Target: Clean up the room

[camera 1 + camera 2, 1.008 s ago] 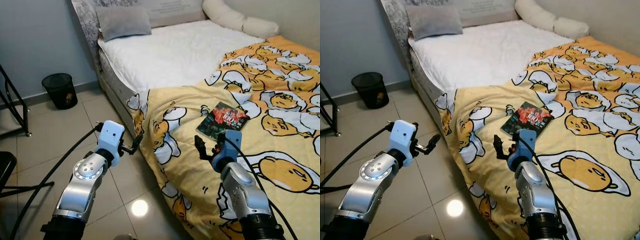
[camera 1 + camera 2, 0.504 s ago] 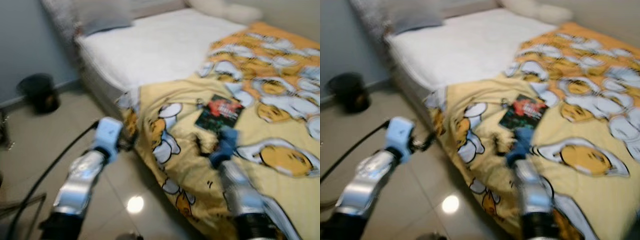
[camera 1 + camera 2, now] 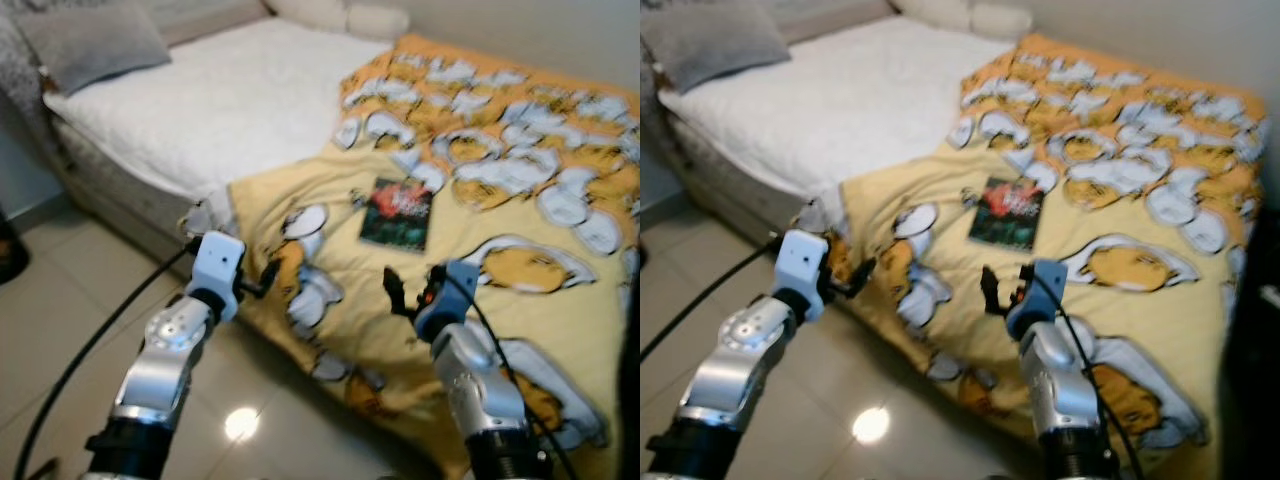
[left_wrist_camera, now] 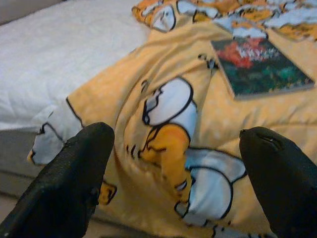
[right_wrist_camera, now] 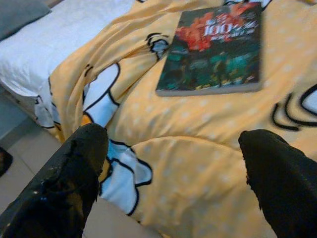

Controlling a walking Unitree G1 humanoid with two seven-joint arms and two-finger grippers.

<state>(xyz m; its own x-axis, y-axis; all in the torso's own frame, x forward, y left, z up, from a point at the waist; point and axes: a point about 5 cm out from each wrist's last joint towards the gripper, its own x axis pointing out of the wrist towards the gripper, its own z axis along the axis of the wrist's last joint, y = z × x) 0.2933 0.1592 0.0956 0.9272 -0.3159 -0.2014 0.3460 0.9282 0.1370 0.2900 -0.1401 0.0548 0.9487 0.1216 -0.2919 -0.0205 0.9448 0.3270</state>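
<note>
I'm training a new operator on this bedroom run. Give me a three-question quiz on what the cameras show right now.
1. True or false: the book lies flat on the yellow blanket.
2. Which gripper is nearer the book? A) the left gripper B) the right gripper
3. Fill in: the grey ____ sits at the head of the bed, on the white mattress.

Key:
1. True. It rests cover up on the blanket, and nothing touches it.
2. B. The right gripper hovers over the blanket just short of the book, fingers open; the left gripper, also open, is by the bed's edge.
3. pillow
</note>
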